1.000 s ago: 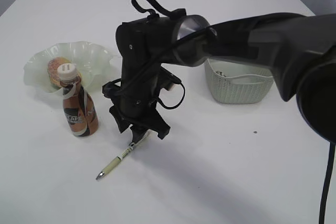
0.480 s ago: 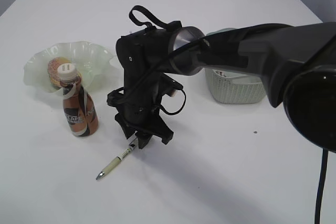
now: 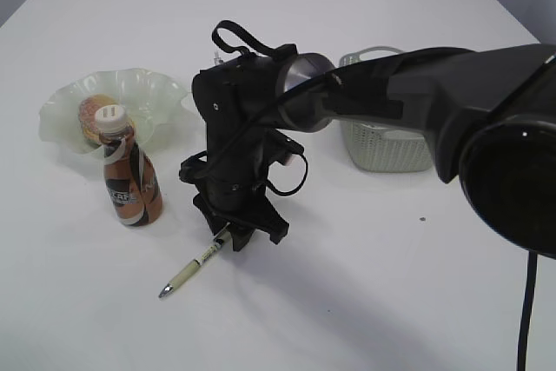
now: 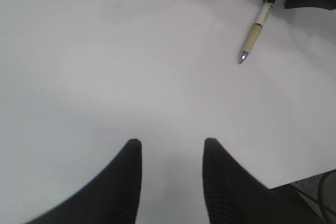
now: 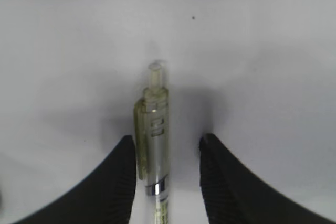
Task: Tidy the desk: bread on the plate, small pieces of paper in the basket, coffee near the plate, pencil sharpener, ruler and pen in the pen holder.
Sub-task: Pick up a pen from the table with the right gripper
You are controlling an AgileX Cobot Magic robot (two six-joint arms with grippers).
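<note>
So the pen (image 3: pixel 196 264) is lying flat on the white table (image 3: pixel 365 301), and its clip end sits right between the jaws of the right gripper (image 3: pixel 233 239). In the right wrist view the pen (image 5: pixel 154 145) runs up the middle of the gap, close to the left finger (image 5: pixel 118 182), with daylight on the other side, so the jaws are apart and not clamped on it. The tip end pokes out away from the gripper.

Left gripper (image 4: pixel 172 153) hangs over bare table with its jaws apart too, nothing in them; the pen (image 4: pixel 255 31) is well ahead of it.

Further out from the right jaws: coffee bottle (image 3: pixel 128 167) standing upright, just in front of the wavy glass plate (image 3: pixel 148 93) with the bread (image 3: pixel 91 115) on it, and the basket (image 3: pixel 391 145) behind the arm.
</note>
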